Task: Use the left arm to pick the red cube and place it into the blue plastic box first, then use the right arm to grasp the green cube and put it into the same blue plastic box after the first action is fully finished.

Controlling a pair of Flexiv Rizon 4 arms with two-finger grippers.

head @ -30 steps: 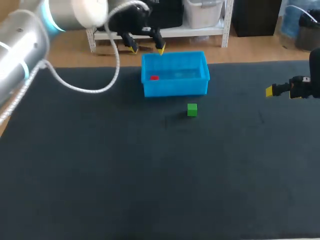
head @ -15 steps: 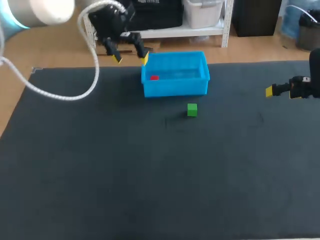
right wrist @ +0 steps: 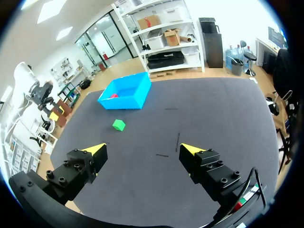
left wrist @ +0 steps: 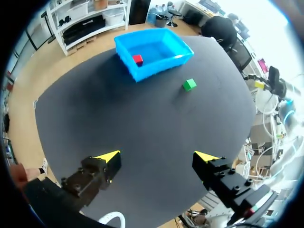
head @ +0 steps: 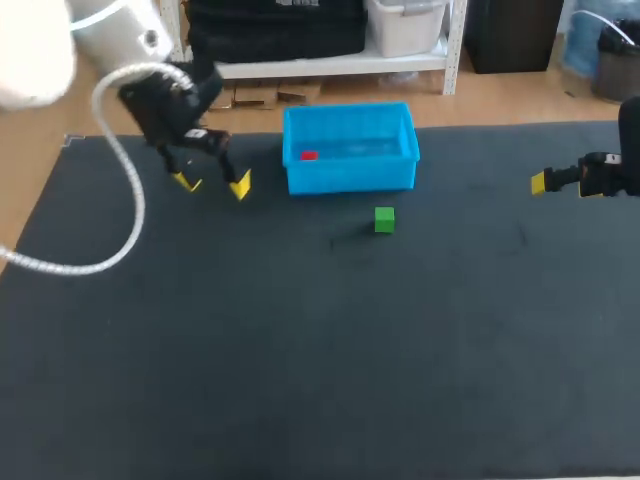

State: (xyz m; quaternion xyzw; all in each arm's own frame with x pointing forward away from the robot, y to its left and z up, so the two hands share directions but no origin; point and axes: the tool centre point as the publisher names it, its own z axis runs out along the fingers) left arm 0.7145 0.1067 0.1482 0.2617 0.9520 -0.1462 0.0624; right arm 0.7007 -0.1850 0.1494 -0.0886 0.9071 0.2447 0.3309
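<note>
Red cube (head: 308, 155) lies on the floor of the blue box (head: 350, 178), at the box's left end as I see it in the head view. The box stands near the far edge of the dark desk (head: 300, 350).

Green cube (head: 384, 219) sits on the desk just in front of the box, apart from its near wall, towards its right half.

My left gripper (head: 212, 183) is over the desk to the left of the box, near its left end wall. Its fingers are spread wide with nothing between them. From the left wrist camera, the box and both cubes lie well ahead of the yellow tips.

My right gripper (right wrist: 142, 148) is at the desk's right side, well apart from the box and the green cube. Its fingers are spread and empty. From the right wrist camera, the green cube lies ahead of the fingers and the box just beyond it.
</note>
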